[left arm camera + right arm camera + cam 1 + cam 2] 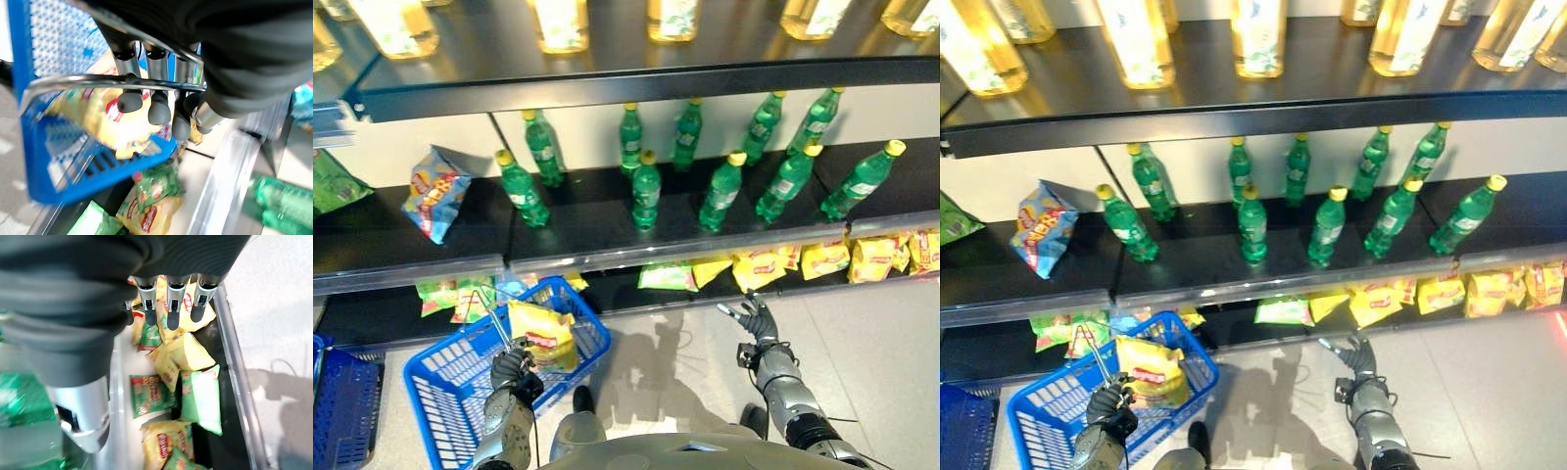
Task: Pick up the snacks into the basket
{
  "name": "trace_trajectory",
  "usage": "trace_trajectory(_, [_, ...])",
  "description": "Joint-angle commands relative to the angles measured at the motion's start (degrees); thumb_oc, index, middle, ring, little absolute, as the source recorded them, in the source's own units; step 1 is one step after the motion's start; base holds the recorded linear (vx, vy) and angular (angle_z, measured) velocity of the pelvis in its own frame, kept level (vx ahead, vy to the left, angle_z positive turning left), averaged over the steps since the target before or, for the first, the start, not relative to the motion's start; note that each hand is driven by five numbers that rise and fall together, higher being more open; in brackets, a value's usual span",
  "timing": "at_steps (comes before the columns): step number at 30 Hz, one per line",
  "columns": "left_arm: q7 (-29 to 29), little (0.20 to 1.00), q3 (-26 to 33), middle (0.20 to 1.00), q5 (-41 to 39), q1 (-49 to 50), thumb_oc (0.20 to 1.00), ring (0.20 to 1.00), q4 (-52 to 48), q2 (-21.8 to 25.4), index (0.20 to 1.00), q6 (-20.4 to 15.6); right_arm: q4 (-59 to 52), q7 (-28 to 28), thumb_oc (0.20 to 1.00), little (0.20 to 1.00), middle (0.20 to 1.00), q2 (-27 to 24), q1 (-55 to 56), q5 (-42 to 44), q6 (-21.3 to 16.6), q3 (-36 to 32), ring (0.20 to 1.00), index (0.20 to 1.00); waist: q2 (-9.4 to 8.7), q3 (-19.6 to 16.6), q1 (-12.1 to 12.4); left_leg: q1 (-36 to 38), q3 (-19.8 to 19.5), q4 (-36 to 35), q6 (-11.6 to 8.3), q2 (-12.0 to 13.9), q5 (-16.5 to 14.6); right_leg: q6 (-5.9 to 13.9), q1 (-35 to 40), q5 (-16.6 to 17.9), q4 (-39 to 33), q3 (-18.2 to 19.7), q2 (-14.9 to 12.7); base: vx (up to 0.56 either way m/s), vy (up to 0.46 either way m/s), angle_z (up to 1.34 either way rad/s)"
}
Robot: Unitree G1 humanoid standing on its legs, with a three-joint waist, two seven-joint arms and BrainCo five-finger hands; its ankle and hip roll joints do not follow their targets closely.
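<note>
A blue basket (445, 392) hangs at the lower left, in front of the bottom shelf. My left hand (512, 367) is shut on its metal handle (98, 81), the fingers (159, 110) curled over the wire. A yellow snack bag (544, 333) lies inside the basket. More yellow snack bags (759, 266) and a green pack (668, 276) lie on the bottom shelf. My right hand (754, 318) is open just in front of that shelf, its fingers (172, 316) straight above yellow bags (181, 357) and a pale green pack (203, 401), holding nothing.
Green bottles (646, 191) stand on the middle shelf, with a blue chip bag (435, 194) and a green bag (328, 184) at its left. Yellow bottles (558, 24) line the top shelf. A second, dark blue basket (342, 401) sits at the far lower left.
</note>
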Motion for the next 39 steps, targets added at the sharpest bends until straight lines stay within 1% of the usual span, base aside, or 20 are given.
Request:
trace_trajectory(1, [0.18, 0.200, -1.65, 0.200, -0.90, -4.71, 0.200, 0.200, -6.70, -0.85, 0.200, -5.50, -5.24, 0.85, 1.000, 1.000, 1.000, -1.98, -3.45, 1.74, -2.10, -1.02, 1.000, 1.000, 0.77, -0.88, -0.11, -0.26, 2.04, 6.79, 3.94, 2.54, -5.77, -1.67, -2.07, 2.38, 5.74, 9.21, 2.49, 0.13, -0.461, 0.23])
trace_trajectory(5, [-0.40, 0.200, -0.89, 0.200, -3.09, -5.11, 0.200, 0.200, -5.88, -1.66, 0.200, -6.09, -4.55, 2.06, 1.000, 1.000, 1.000, -2.79, -3.95, 1.67, -2.26, 0.83, 1.000, 1.000, 1.88, -0.48, 0.08, -0.74, 0.11, 9.61, 1.36, 7.90, -2.94, -3.47, -0.56, -3.08, 4.21, 5.95, 7.05, 0.06, -0.490, 0.08])
trace_trajectory(7, [-0.34, 0.200, -0.94, 0.200, -5.72, -5.47, 0.200, 0.200, -5.22, -2.94, 0.200, -6.46, -3.84, 2.58, 1.000, 1.000, 1.000, -3.84, -4.53, 4.38, -3.45, 2.69, 1.000, 1.000, 4.17, -0.17, -0.44, -3.87, 0.78, 13.85, -1.87, 13.99, 10.84, -6.83, 3.12, -4.87, -0.09, 3.20, 14.27, 0.03, -0.621, 0.11])
trace_trajectory(8, [-0.30, 0.200, -0.94, 0.200, -5.28, -4.87, 0.200, 0.200, -5.71, -3.13, 0.200, -6.31, -5.00, 3.24, 1.000, 1.000, 1.000, -4.07, -3.73, 4.85, -3.98, 3.54, 1.000, 1.000, 4.56, -0.39, -1.81, -3.35, 6.31, 13.16, -3.55, 18.14, 16.49, -7.85, 4.81, -5.17, -2.27, 1.50, 16.91, 0.09, -0.475, 0.42])
trace_trajectory(11, [-1.09, 0.200, -1.94, 0.200, -4.37, -4.14, 0.200, 0.200, -5.69, -3.57, 0.200, -5.36, -3.95, 4.00, 1.000, 1.000, 1.000, -4.32, -2.17, 5.39, -3.59, 4.79, 1.000, 1.000, 4.36, -1.38, -4.90, -1.17, 20.80, 13.29, -4.14, 21.43, 16.87, -9.75, 5.78, -8.54, -3.45, -0.89, 19.85, 0.00, -0.437, 0.89])
trace_trajectory(13, [-1.58, 0.200, -2.24, 0.200, -4.07, -4.21, 0.200, 0.200, -4.86, -3.86, 0.200, -5.14, -2.82, 4.27, 1.000, 1.000, 1.000, -4.27, -1.84, 5.67, -3.40, 5.02, 1.000, 1.000, 4.61, -1.47, -4.68, -1.14, 21.65, 15.30, -4.14, 20.97, 15.29, -10.52, 5.98, -9.15, -3.45, -1.01, 20.62, -0.05, -0.310, 0.50])
trace_trajectory(14, [-2.66, 0.200, -3.08, 0.200, -3.22, -4.77, 0.200, 0.200, -4.28, -4.09, 0.200, -4.98, -3.19, 4.76, 1.000, 1.000, 1.000, -4.41, -0.83, 6.60, -3.24, 4.87, 1.000, 1.000, 4.19, -1.07, -4.13, -2.95, 18.91, 20.64, -2.61, 15.62, 8.22, -11.34, 6.12, -9.56, -3.45, -1.29, 20.92, -0.08, -0.227, -0.48])
trace_trajectory(15, [-2.68, 0.200, -3.12, 0.200, -3.22, -4.81, 0.200, 0.200, -4.22, -4.08, 0.200, -5.01, -3.22, 4.79, 1.000, 1.000, 1.000, -4.41, -0.79, 6.63, -3.23, 4.82, 1.000, 1.000, 4.16, -1.11, -4.32, -3.29, 18.60, 21.14, -2.55, 15.59, 7.78, -11.20, 6.19, -9.65, -3.45, -1.53, 20.80, -0.21, -0.364, -0.34])
trace_trajectory(16, [-3.05, 0.200, -4.26, 0.200, -2.72, -5.18, 0.200, 0.200, -3.94, -4.37, 0.200, -5.11, -2.93, 5.49, 1.000, 1.000, 1.000, -3.95, 0.38, 8.11, -3.25, 4.27, 1.000, 1.000, 2.83, -0.63, -3.76, -6.29, 13.71, 24.53, 1.24, 6.07, 1.12, -11.73, 5.31, -7.74, -3.45, -2.10, 20.26, -0.13, -0.164, 0.06])
trace_trajectory(17, [-3.05, 0.200, -4.78, 0.200, -2.22, -4.93, 0.200, 0.200, -3.92, -4.53, 0.200, -5.33, -2.71, 6.06, 1.000, 1.000, 1.000, -3.52, 1.11, 8.51, -3.23, 4.48, 1.000, 1.000, 2.56, -0.66, -3.61, -7.40, 9.82, 23.41, 2.88, -0.44, -1.92, -11.45, 5.19, -6.85, -3.45, -2.03, 20.56, -0.14, -0.174, 0.38])
trace_trajectory(18, [-3.05, 0.200, -4.78, 0.200, -2.22, -4.93, 0.200, 0.200, -3.92, -4.53, 0.200, -5.33, -2.71, 6.06, 1.000, 1.000, 1.000, -3.52, 1.11, 8.51, -3.23, 4.49, 1.000, 1.000, 2.56, -0.66, -3.64, -7.40, 9.79, 23.41, 2.89, -0.45, -1.91, -11.45, 5.19, -6.86, -3.45, -2.05, 20.55, -0.03, -0.088, 0.23])
trace_trajectory(19, [-3.45, 0.200, -5.14, 0.200, -2.03, -4.32, 0.200, 0.200, -4.10, -5.14, 0.200, -5.01, -2.47, 7.07, 1.000, 1.000, 1.000, -2.37, 2.63, 9.26, -3.16, 4.45, 1.000, 1.000, 3.13, -0.86, -3.81, -4.35, 8.59, 14.87, 6.42, -6.61, -5.78, -11.32, 5.38, -6.02, -3.45, -1.40, 22.80, -0.02, -0.049, 0.16])
trace_trajectory(20, [-3.45, 0.200, -5.15, 0.200, -2.03, -4.30, 0.200, 0.200, -4.11, -5.15, 0.200, -5.01, -2.48, 7.07, 1.000, 1.000, 1.000, -2.38, 2.65, 9.26, -3.16, 4.45, 1.000, 1.000, 3.11, -0.77, -3.79, -4.13, 8.61, 14.65, 6.45, -6.70, -5.70, -11.28, 5.49, -6.02, -3.45, -1.38, 22.76, -0.09, -0.068, 0.04])
trace_trajectory(21, [-3.66, 0.200, -6.07, 0.200, -0.85, -4.39, 0.200, 0.200, -3.66, -5.09, 0.200, -4.39, -1.75, 7.01, 1.000, 1.000, 1.000, -0.81, 3.14, 10.54, -3.44, 3.49, 1.000, 1.000, 3.96, -2.09, -5.61, 1.22, 9.35, 4.48, 8.21, -6.40, -4.62, -10.38, 4.10, -5.66, -3.45, -2.59, 24.33, -0.07, -0.016, -0.08])
trace_trajectory(23, [-3.31, 0.200, -6.24, 0.200, 0.24, -4.71, 0.200, 0.200, -3.39, -4.85, 0.200, -4.29, -1.15, 6.39, 1.000, 1.000, 1.000, -0.02, 3.37, 11.61, -3.50, 2.90, 1.000, 1.000, 3.45, -3.38, -5.55, 2.09, 5.99, 0.68, 8.75, -9.07, -4.49, -10.06, 3.09, -5.73, -3.45, -2.52, 24.16, -0.11, -0.009, 0.21])
trace_trajectory(25, [-3.73, 0.200, -5.83, 0.200, 1.06, -4.51, 0.200, 0.200, -3.69, -4.30, 0.200, -4.31, -1.74, 7.28, 1.000, 1.000, 1.000, 0.40, 3.79, 12.04, -3.48, 2.51, 1.000, 1.000, 3.03, -3.65, -6.11, 2.37, 6.00, -0.15, 8.62, -8.60, -3.81, -9.82, 2.27, -4.94, -3.25, -2.18, 24.42, -0.10, -0.015, 0.28])
trace_trajectory(28, [-4.20, 0.200, -5.45, 0.200, 1.28, -4.00, 0.200, 0.200, -4.64, -3.36, 0.200, -4.25, -3.93, 7.81, 1.000, 1.000, 1.000, 0.10, 4.53, 11.31, -3.57, 2.52, 1.000, 1.000, 2.90, -2.85, -6.03, 2.16, 6.42, -0.12, 8.86, -8.15, -3.13, -9.68, 0.04, -5.70, 1.22, -1.85, 23.95, -0.11, -0.007, -0.06])
trace_trajectory(32, [-4.62, 0.200, -5.24, 0.200, 0.61, -4.22, 0.200, 0.200, -5.69, -1.89, 0.200, -4.63, -3.17, 7.85, 1.000, 1.000, 1.000, 0.70, 3.81, 11.55, -3.64, 1.49, 1.000, 1.000, 4.97, -0.64, -5.43, 0.93, 6.27, -0.09, 9.75, -5.88, -2.21, -8.81, -1.82, -7.88, 11.96, 1.58, 17.58, -0.17, -0.072, -0.16])
trace_trajectory(37, [-4.94, 0.200, -4.80, 0.200, 0.17, -2.76, 0.200, 0.200, -7.01, -2.09, 0.200, -4.18, -3.40, 7.52, 1.000, 1.000, 1.000, 1.24, 3.33, 10.97, -2.97, 2.14, 1.000, 1.000, 4.90, -2.63, -2.44, 0.01, 6.79, 0.09, 8.27, -4.24, -3.21, -4.33, 2.87, 1.49, 6.11, -4.87, 4.42, -0.02, -0.237, 0.01])
trace_trajectory(39, [-4.98, 0.200, -4.68, 0.200, -0.18, -2.22, 0.200, 0.200, -7.30, -2.10, 0.200, -4.10, -2.85, 7.33, 1.000, 1.000, 1.000, 1.46, 2.74, 10.38, -2.68, 2.78, 1.000, 1.000, 4.31, -2.91, -1.68, 0.20, 7.54, 0.31, 7.64, -3.61, -3.61, -2.79, 4.30, 4.01, 3.42, -6.34, 2.49, -0.01, -0.227, -0.19])
